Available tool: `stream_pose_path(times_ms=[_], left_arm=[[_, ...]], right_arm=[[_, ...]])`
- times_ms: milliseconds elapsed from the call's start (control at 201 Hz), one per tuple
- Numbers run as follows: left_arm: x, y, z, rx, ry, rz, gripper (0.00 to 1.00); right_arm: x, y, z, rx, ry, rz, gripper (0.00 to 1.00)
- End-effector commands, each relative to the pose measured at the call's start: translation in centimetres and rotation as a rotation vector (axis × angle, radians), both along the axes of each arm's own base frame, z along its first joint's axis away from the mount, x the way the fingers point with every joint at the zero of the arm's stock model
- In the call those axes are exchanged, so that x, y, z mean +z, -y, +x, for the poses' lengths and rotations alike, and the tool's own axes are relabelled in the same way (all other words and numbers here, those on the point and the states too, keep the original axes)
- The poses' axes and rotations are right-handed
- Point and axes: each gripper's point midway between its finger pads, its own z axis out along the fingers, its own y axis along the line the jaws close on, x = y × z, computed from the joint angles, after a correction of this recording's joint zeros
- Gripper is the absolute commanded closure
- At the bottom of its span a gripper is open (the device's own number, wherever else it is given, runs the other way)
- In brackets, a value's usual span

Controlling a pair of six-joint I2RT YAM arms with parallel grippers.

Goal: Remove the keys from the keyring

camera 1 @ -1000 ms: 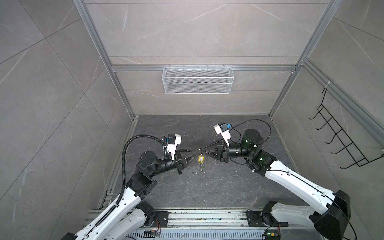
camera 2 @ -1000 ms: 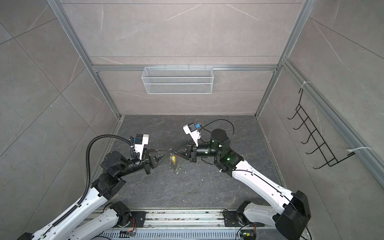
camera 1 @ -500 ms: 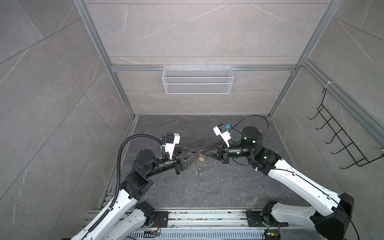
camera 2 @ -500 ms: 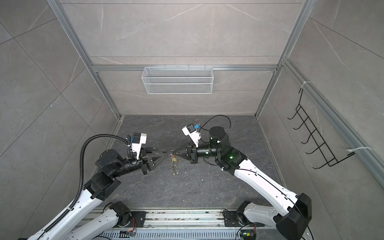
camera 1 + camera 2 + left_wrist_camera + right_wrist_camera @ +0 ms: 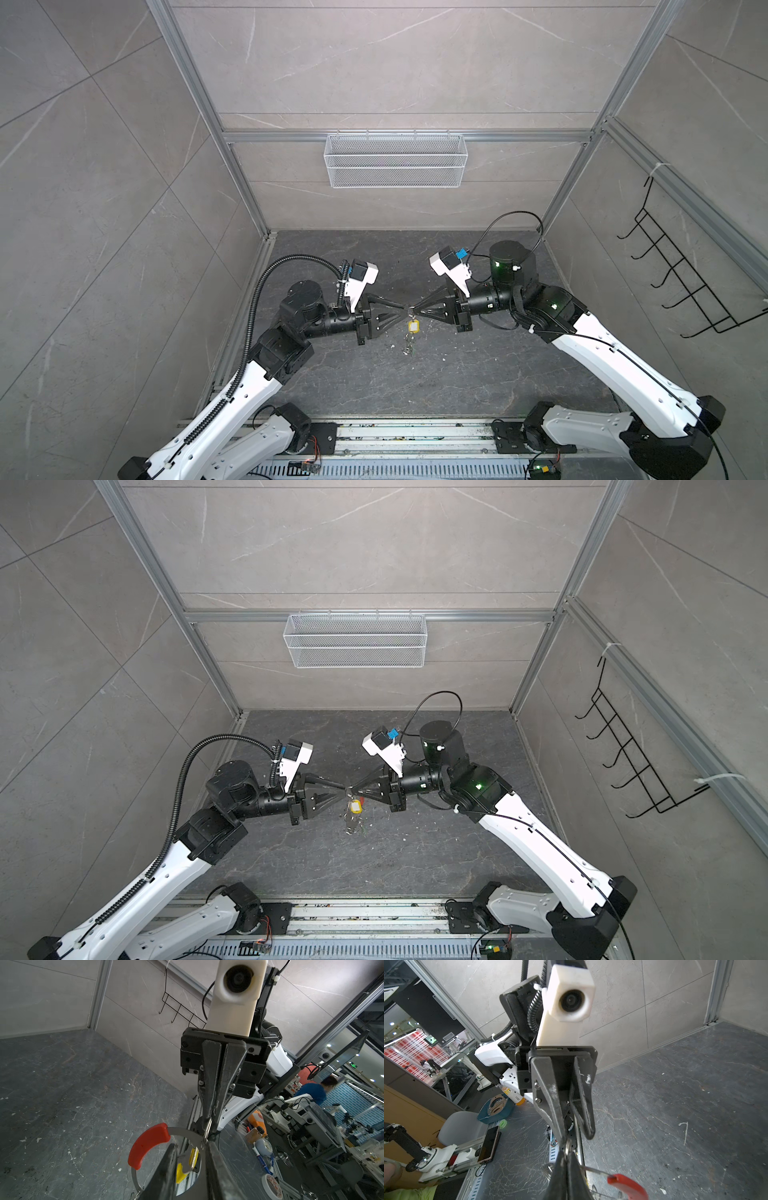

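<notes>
Both top views look down from high up, wrist views face each other close-up across the keyring (image 5: 146, 1145).

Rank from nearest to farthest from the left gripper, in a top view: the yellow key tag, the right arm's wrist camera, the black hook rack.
From the left gripper:
1. Yellow key tag, just beside its fingertips.
2. Right arm's wrist camera, across the middle.
3. Black hook rack, on the right wall.

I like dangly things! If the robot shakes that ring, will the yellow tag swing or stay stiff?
Probably swing: the yellow tag hangs loose below the keyring pinched by the right gripper. Likely light too: its thin wire shows no sag.
</notes>
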Motion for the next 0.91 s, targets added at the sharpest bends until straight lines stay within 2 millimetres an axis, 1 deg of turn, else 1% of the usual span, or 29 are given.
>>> stream_pose_path(times_ms=[0,214,453,553,598,732,792,842,891,901], left_arm=[[2.1,-0.1,-1.4,-0.067,0.051,-0.03,0.74],[2.5,0.1,-1.7,-0.095,0.054,-0.037,0.77],[2.2,0.4,-1.4,-0.103,0.043,-0.019,0.89],[2.2,0.4,-1.4,-0.102,0.043,-0.018,0.95],[2.3,0.4,-1.4,-0.102,0.046,-0.019,1.0],[2.8,0.3,-1.3,-0.084,0.065,-0.036,1.0],[3.1,0.1,-1.0,-0.06,0.079,-0.05,1.0],[3.3,-0.1,-0.7,-0.03,0.095,-0.061,1.0],[3.6,-0.4,-0.4,0.009,0.117,-0.076,1.0],[3.7,-0.5,-0.4,0.016,0.121,-0.078,1.0]], right_arm=[[0.4,0.0,-0.8,0.049,0.022,-0.004,1.0],[0.5,-0.4,-0.7,0.071,0.011,-0.009,1.0],[0.8,-0.6,-0.4,0.069,0.012,-0.007,1.0],[0.8,-0.6,-0.3,0.068,0.008,-0.006,1.0],[0.8,-0.6,-0.4,0.07,0.007,-0.004,1.0],[1.3,-0.7,-0.3,0.063,0.001,0.015,1.0],[1.8,-0.7,-0.1,0.046,0.003,0.031,0.89],[2.3,-0.6,0.1,0.017,0.003,0.046,0.73],[2.9,-0.4,0.5,-0.023,0.014,0.067,0.66],[3.0,-0.3,0.5,-0.032,0.017,0.071,0.63]])
